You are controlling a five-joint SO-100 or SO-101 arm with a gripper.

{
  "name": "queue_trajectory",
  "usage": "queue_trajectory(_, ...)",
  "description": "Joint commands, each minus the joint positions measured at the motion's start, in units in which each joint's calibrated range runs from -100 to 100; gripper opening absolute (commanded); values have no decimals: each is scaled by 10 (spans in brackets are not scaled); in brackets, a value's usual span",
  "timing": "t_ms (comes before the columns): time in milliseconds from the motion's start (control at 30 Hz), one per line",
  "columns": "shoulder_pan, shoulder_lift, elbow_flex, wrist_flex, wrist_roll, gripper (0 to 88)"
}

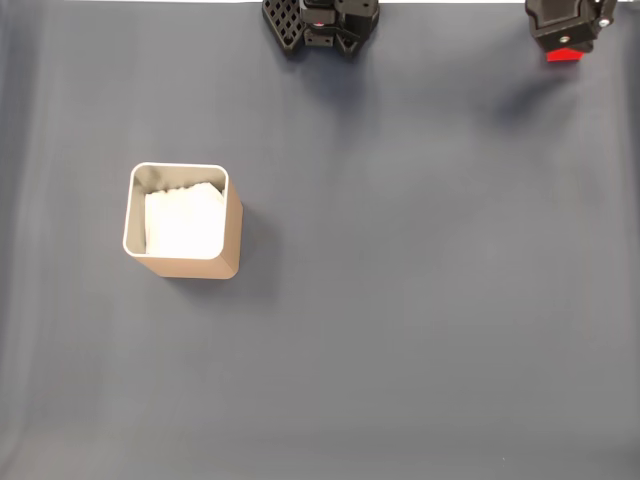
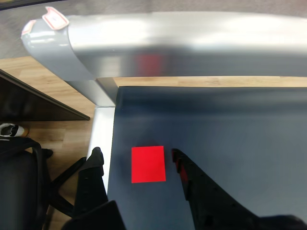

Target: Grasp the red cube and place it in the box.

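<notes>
The red cube [image 2: 148, 164] lies on the dark mat close to its edge. My gripper [image 2: 135, 155] is open and straddles it: one black finger [image 2: 96, 165] stands well off its left side, the other [image 2: 184, 170] sits just off its right side. In the fixed view the gripper [image 1: 566, 45] hangs at the top right corner and the red cube [image 1: 564, 56] peeks out beneath it. The box [image 1: 232, 232], tan-walled with white lining, stands far off on the left of the mat, upright and with its top open.
A second black gripper [image 1: 320, 22] sits at the top middle of the fixed view. Past the mat's edge the wrist view shows a silver metal beam [image 2: 182, 43], wooden floor [image 2: 57, 134] and a black chair [image 2: 21, 191]. The dark mat [image 1: 420, 300] is bare between cube and box.
</notes>
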Motion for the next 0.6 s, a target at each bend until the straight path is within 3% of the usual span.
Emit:
queue_trajectory(0, -5, -5, -23, 9, -6, 351)
queue_trajectory(567, -2, -1, 0, 12, -11, 299)
